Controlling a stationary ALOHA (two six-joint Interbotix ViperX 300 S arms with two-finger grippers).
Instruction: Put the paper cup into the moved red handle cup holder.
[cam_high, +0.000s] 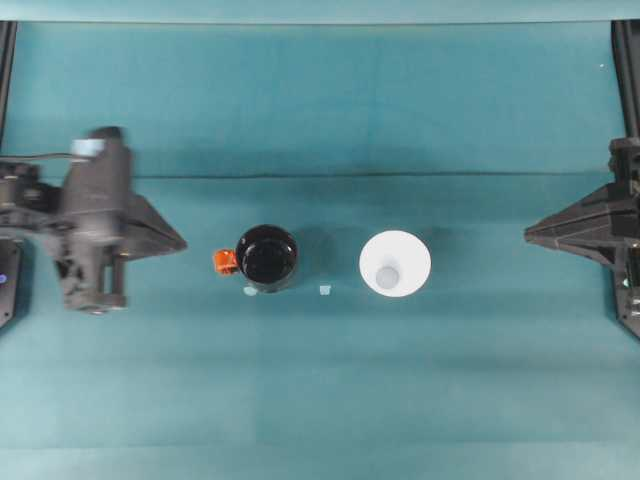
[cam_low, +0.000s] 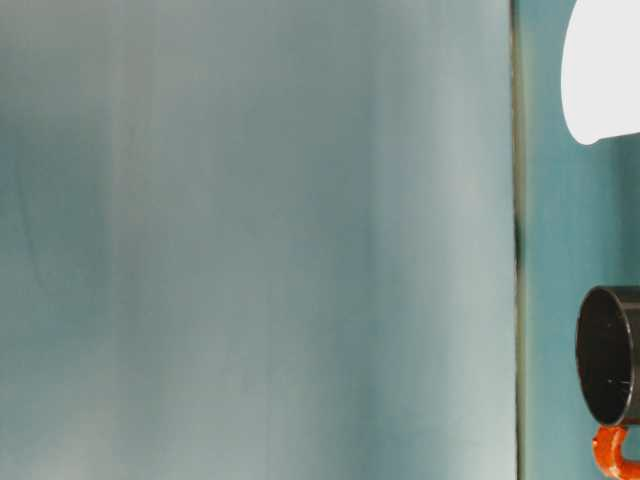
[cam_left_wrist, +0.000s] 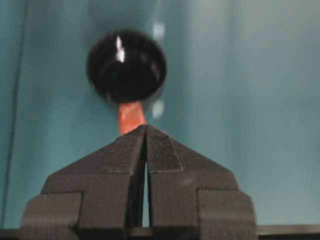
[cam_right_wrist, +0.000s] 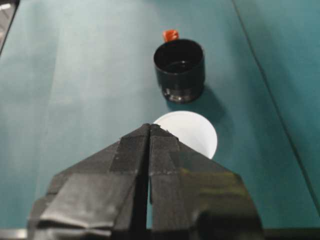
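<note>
— Status of left gripper (cam_left_wrist: 146, 131)?
— Fingers pressed together, nothing between them. It sits at the table's left edge, pointing at the cup holder (cam_high: 267, 257), whose red handle (cam_high: 225, 262) faces it, clear of the tips.
— Right gripper (cam_right_wrist: 149, 129)?
— Fingers likewise pressed together, holding nothing, at the table's right edge.
— Paper cup (cam_high: 395, 264) location?
— Mouth up on the teal table (cam_high: 320, 380), near the holder on its right, apart from it and from both grippers. The holder stands upright.
</note>
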